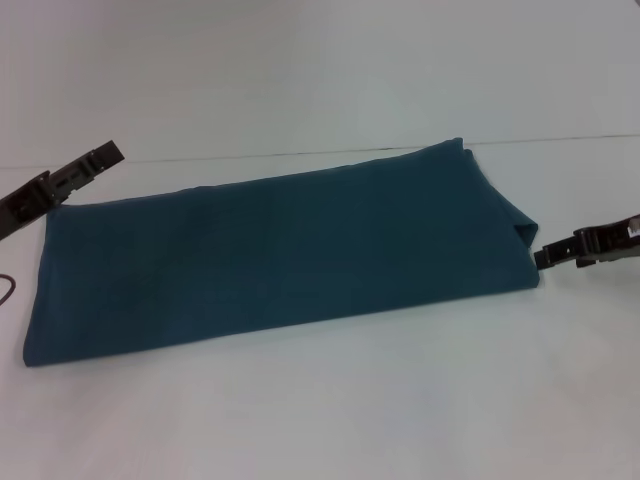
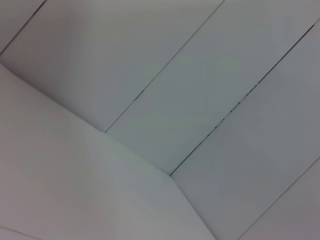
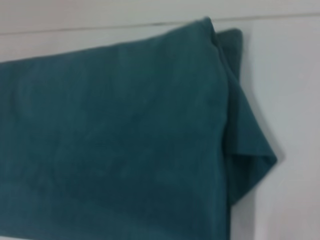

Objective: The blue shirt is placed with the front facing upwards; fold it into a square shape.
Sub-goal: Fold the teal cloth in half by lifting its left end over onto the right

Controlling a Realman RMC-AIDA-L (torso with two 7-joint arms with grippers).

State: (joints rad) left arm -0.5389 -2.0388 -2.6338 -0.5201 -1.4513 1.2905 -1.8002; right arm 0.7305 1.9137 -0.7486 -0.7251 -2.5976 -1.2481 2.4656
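The blue shirt [image 1: 280, 250] lies flat on the white table [image 1: 350, 410], folded into a long band with only plain teal cloth showing. No lettering is visible. Its right end [image 3: 245, 150] shows stacked layers with a loose lower flap sticking out. My right gripper [image 1: 543, 258] sits low at that right end, mostly open, its tip just at the cloth's edge. My left gripper [image 1: 112, 153] hovers open beyond the shirt's far left corner, apart from the cloth. The left wrist view holds only white surface with thin dark seams.
A seam line [image 1: 560, 140] crosses the table behind the shirt. A dark cable loop [image 1: 6, 290] pokes in at the left edge, beside the shirt's left end. Bare white tabletop spreads in front of the shirt.
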